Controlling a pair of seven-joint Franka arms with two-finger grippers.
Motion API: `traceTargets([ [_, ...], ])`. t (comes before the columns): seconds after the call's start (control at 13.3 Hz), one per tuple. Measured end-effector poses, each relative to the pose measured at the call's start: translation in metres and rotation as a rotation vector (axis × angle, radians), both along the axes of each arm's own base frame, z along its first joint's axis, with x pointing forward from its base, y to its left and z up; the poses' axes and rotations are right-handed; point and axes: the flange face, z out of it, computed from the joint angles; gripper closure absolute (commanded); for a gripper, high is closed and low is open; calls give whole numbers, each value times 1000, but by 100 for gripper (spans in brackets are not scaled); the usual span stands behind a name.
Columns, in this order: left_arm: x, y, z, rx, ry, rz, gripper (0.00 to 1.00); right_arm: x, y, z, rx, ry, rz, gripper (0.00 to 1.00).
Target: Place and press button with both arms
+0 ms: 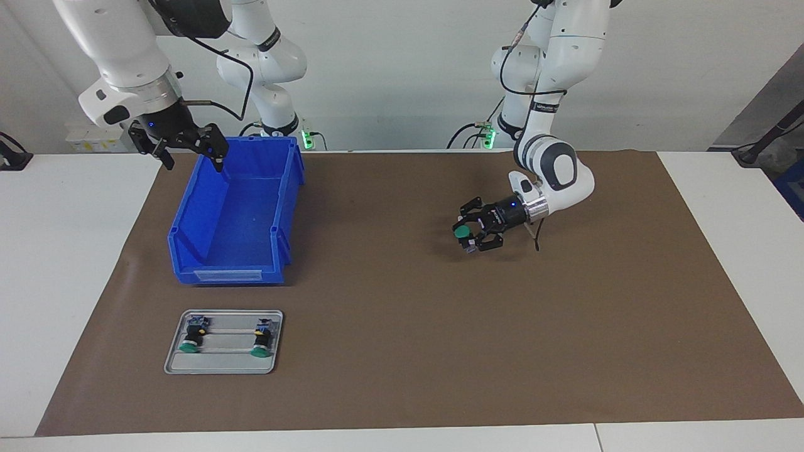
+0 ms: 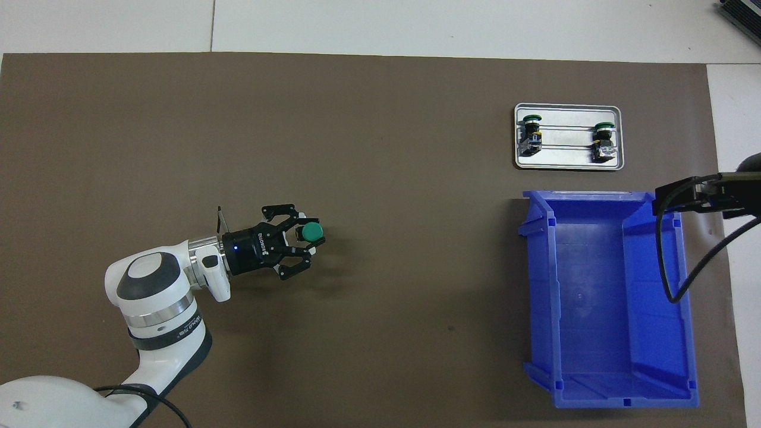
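The left arm [image 1: 553, 169] is bent low, its wrist turned level, and the left pincer [image 1: 470, 233] is held just above the tabletop, clamped on the button [image 1: 463, 232]. The right arm [image 1: 119, 56] is held high, and the right pincer [image 1: 191, 150] hangs with its fingers [image 1: 217, 147] spread wide.

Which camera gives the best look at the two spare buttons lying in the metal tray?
The overhead view: the two spare buttons lie unobstructed in the metal tray, with green caps and bodies distinct. The facing view shows both buttons too, but more slantwise.
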Motion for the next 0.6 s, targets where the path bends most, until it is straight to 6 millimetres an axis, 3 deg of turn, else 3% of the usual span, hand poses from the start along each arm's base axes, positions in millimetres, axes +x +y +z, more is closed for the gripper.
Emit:
traceTargets([
  [0.3, -1, -1, -11, -9, 3, 15, 85, 0, 0, 0, 0, 0, 0, 0],
  [0.6, -9, -7, -51, -140, -42, -8, 84, 0, 0, 0, 0, 0, 0, 0],
])
